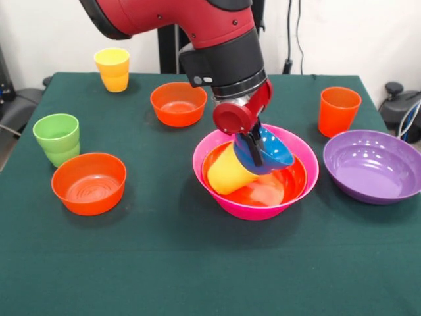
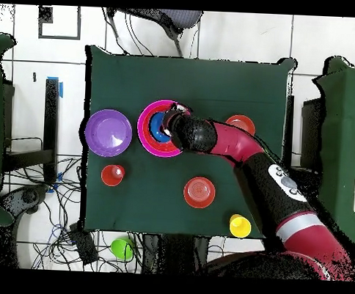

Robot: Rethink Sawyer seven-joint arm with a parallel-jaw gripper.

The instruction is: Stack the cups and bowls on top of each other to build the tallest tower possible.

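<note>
The tower's base, the largest pink bowl [image 1: 299, 178] [image 2: 146, 116], sits mid-table with a large orange bowl [image 1: 286, 187] nested inside. A yellow cup [image 1: 227, 173] lies tipped on its side in that orange bowl. Against the cup leans the small blue bowl [image 1: 275, 150] [image 2: 159, 128], tilted steeply. My gripper [image 1: 252, 149] comes down from above and is shut on the blue bowl's rim, one black finger [image 1: 255, 153] showing on its inside. In the overhead view the arm's wrist [image 2: 190, 133] covers the gripper.
Around the tower stand a purple bowl [image 1: 375, 166] [image 2: 108, 132], an orange cup [image 1: 339, 110] [image 2: 112, 175], two small orange bowls [image 1: 178, 103] [image 1: 89, 183], a green cup [image 1: 58, 138] [image 2: 122, 247] and a second yellow cup [image 1: 113, 69] [image 2: 240, 226].
</note>
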